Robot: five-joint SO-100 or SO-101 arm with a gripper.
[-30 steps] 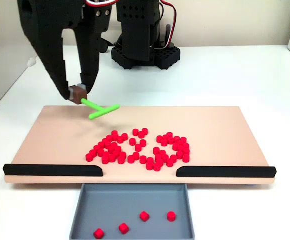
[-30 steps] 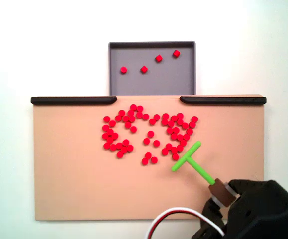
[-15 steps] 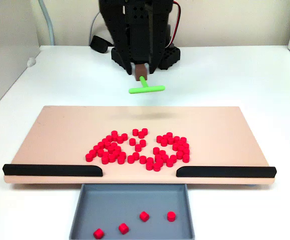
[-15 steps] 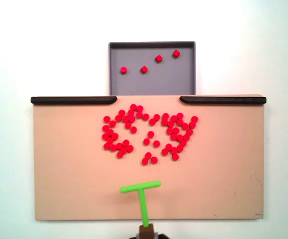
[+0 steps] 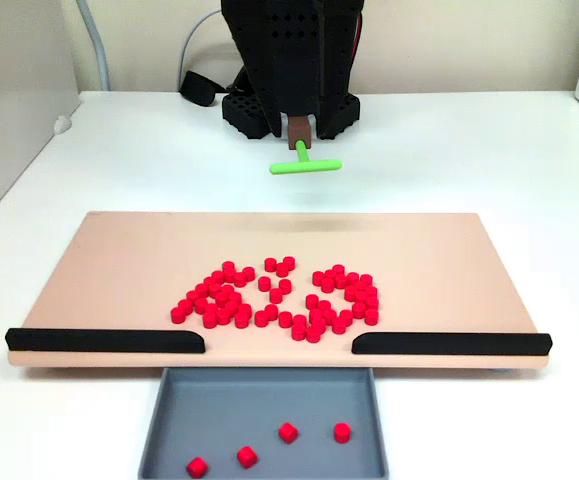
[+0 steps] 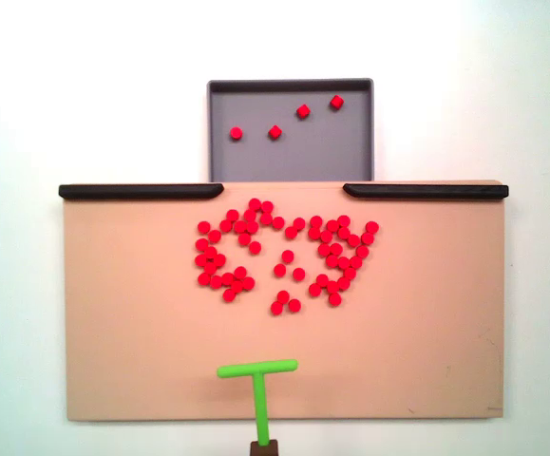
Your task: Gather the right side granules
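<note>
Many red granules [image 5: 279, 298] lie in a loose patch on the middle of the tan board [image 5: 119, 260], with a denser clump on each side; from above the granules [image 6: 284, 255] sit just below the board's gap. Beyond the board's far edge, my gripper [image 5: 299, 128] is shut on the brown handle of a green T-shaped stick [image 5: 305, 165], which hangs in the air clear of the granules. In the view from above the stick [image 6: 256, 378] hovers over the board's far edge, its crossbar facing the granules, and its handle [image 6: 263, 448] is cut off by the frame.
Two black rails [image 5: 106, 340] [image 5: 451, 343] line the board's front edge with a gap between them. A grey tray [image 5: 169, 440] below the gap holds several red granules [image 5: 288, 432]. The arm's black base [image 5: 289, 105] stands behind the board on the white table.
The arm swung from the board's left end in the front view to behind its middle, carrying the stick along. It then drifted slightly right there. The granules have not moved.
</note>
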